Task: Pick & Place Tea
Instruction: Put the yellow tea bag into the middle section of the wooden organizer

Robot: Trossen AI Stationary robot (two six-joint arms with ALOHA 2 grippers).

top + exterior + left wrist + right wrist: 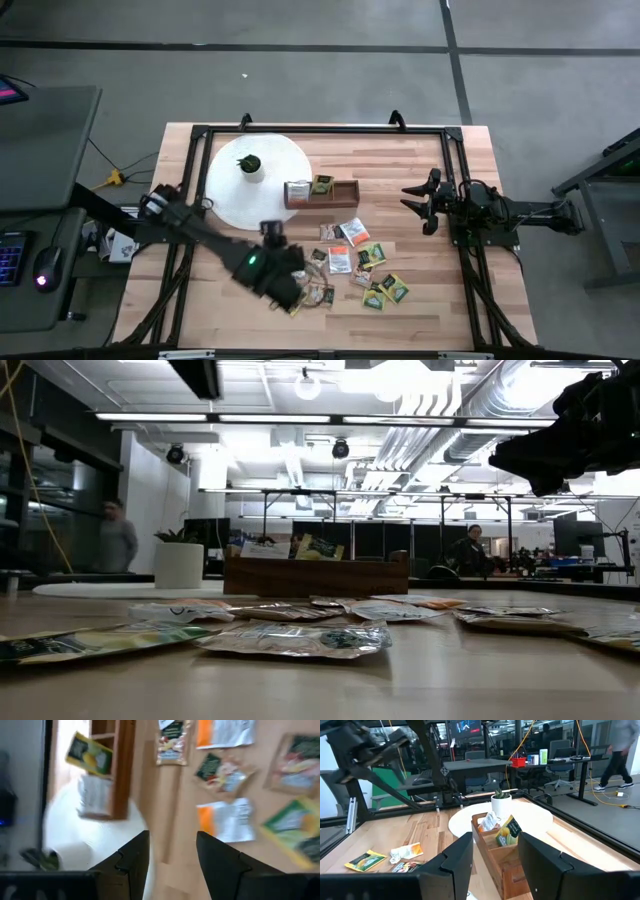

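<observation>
No legible text on any sachet

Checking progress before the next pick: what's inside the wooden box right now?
The box holds two sachets, a white-and-orange one and a green-yellow one, standing at the end nearest the white disc. The far compartment looks empty; its floor is partly hidden.

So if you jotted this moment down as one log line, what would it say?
left gripper: open, empty, over scattered sachets | right gripper: open, empty, waiting right of box | box: two sachets in, rest on table
</observation>
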